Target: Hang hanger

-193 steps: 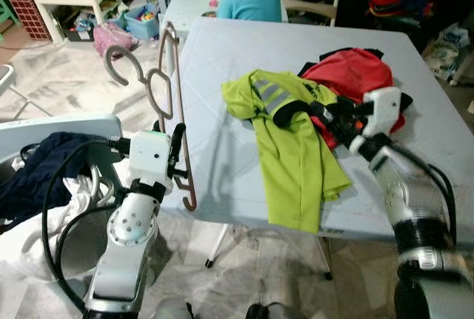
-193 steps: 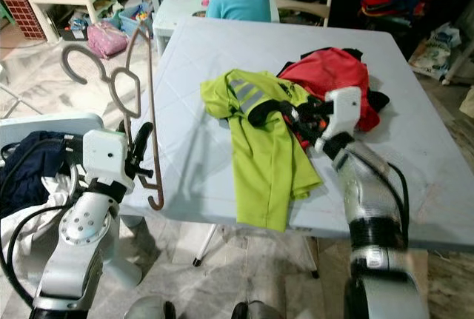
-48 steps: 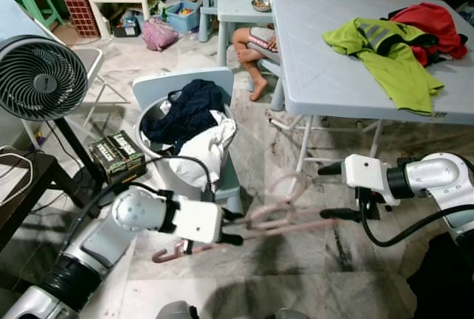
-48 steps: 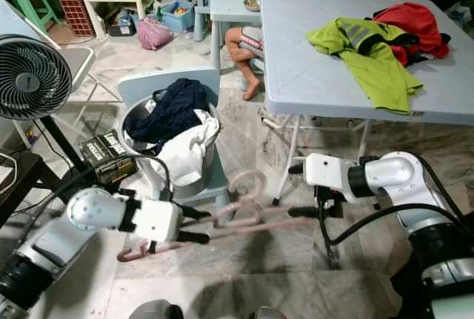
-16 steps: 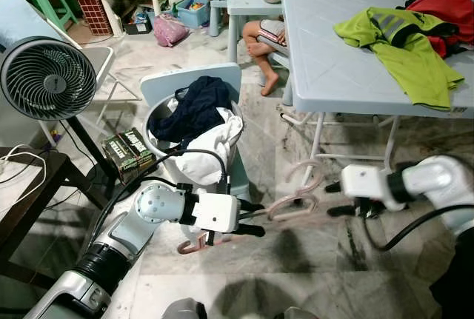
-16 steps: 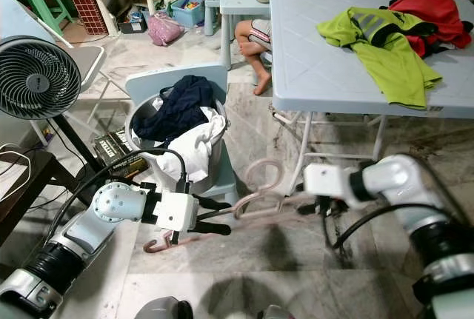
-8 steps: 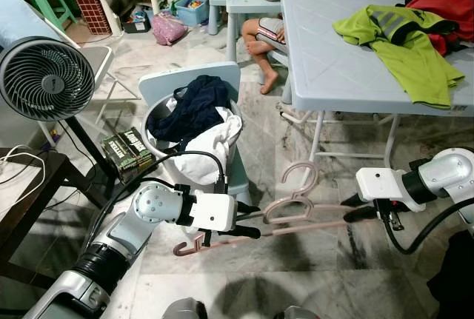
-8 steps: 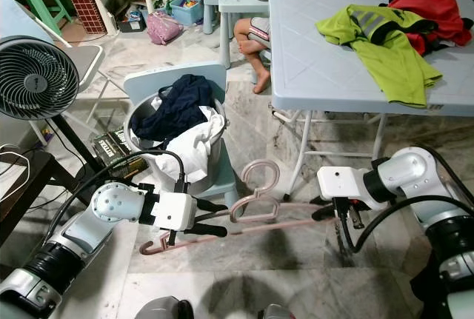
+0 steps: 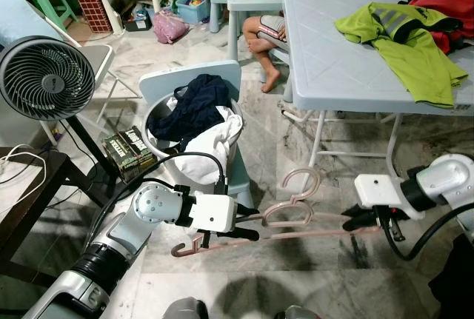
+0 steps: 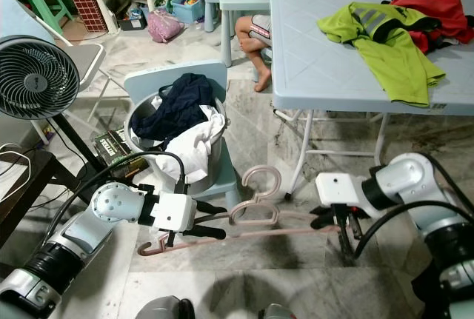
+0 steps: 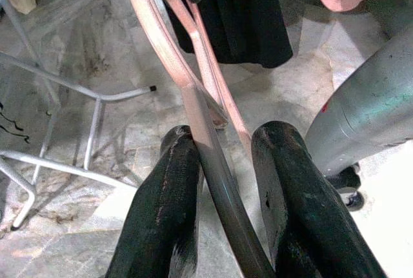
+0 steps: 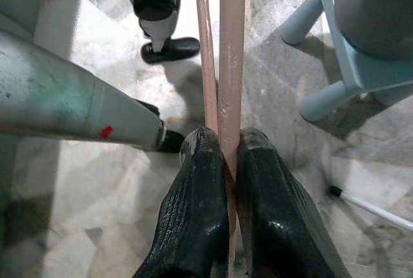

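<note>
A pink hanger (image 9: 296, 219) is held level above the marble floor (image 9: 296, 289) between both arms, near the centre of the head view at about six o'clock, its hook curling up toward twelve o'clock. The left end effector (image 9: 248, 224) is open around the hanger's left part; in the left wrist view its two black fingers (image 11: 161, 213) sit on either side of the pink bar, spread apart with a gap beside it. The right end effector (image 9: 354, 220) clamps the hanger's right end; the right wrist view shows its fingers (image 12: 200, 207) closed tight on the bar. At ten o'clock from the hanger, a pale blue chair (image 9: 189, 86) carries a basket (image 9: 159, 115) heaped with dark blue and white laundry. A round fan (image 9: 46, 78) stands at nine o'clock. At two o'clock, the pale blue table (image 9: 348, 67) carries a lime green shirt (image 9: 407, 41) and a red garment (image 9: 444, 1). A person (image 10: 255, 30) sits at twelve o'clock.
</note>
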